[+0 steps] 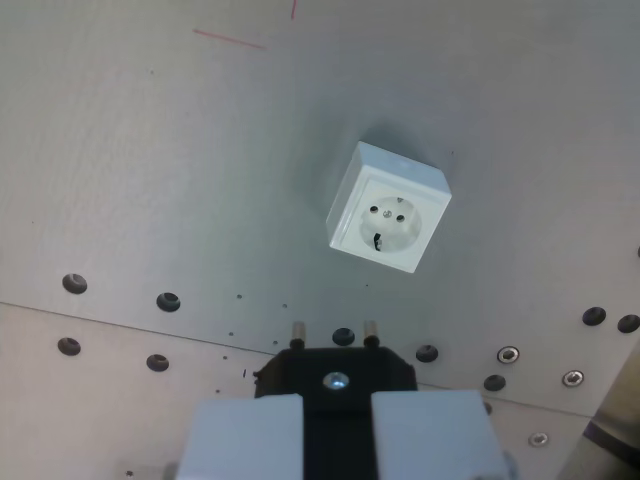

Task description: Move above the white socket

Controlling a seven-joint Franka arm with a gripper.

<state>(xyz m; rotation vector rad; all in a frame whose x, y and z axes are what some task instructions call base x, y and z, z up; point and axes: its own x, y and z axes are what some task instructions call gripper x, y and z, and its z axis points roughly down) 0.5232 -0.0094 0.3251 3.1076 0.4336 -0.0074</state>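
1. Grey metal surface [150, 180] filled the wrist view, with a seam and a row of bolt holes [168, 301] across the lower part and thin red marks [230, 38] near the top.
2. Hand [335, 425] sat at bottom centre, its pale fingers [245, 440] closed on a black plug [335, 375] whose two pins pointed up-frame.
3. White socket [390, 207] lay flat on the surface, up and to the wrist view's right of the plug, well apart from it, rotated at an angle.
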